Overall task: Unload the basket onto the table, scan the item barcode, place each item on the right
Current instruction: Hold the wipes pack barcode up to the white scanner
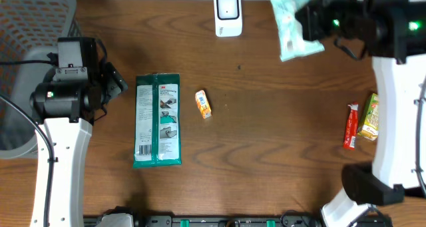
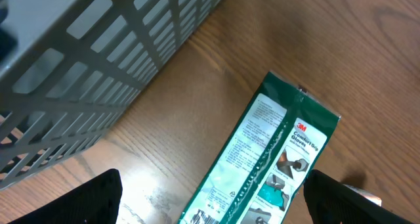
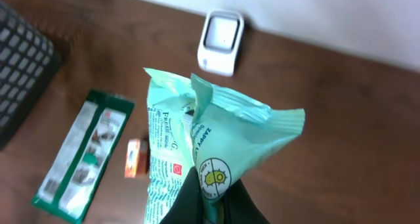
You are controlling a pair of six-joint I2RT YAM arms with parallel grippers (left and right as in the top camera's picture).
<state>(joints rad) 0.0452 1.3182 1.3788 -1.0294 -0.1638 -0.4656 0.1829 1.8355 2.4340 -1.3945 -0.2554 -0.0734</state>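
Observation:
My right gripper [image 1: 311, 20] is shut on a mint-green wipes packet [image 1: 293, 26], held above the table's far right. In the right wrist view the packet [image 3: 210, 135] stands crumpled up from the pinched fingers [image 3: 197, 207]. The white barcode scanner [image 1: 227, 14] stands at the far edge, left of the packet, and shows beyond it in the right wrist view [image 3: 220, 43]. My left gripper [image 1: 117, 84] is open, just left of a green 3M gloves packet [image 1: 158, 120] that lies flat. From the left wrist, that packet [image 2: 262, 158] reaches between the spread fingers [image 2: 88, 201].
A grey mesh basket [image 1: 33, 27] fills the far left corner, close to the left arm [image 2: 98, 73]. A small orange box [image 1: 203, 103] lies mid-table. A red tube [image 1: 350, 127] and a yellow-green carton [image 1: 369, 117] lie at the right edge.

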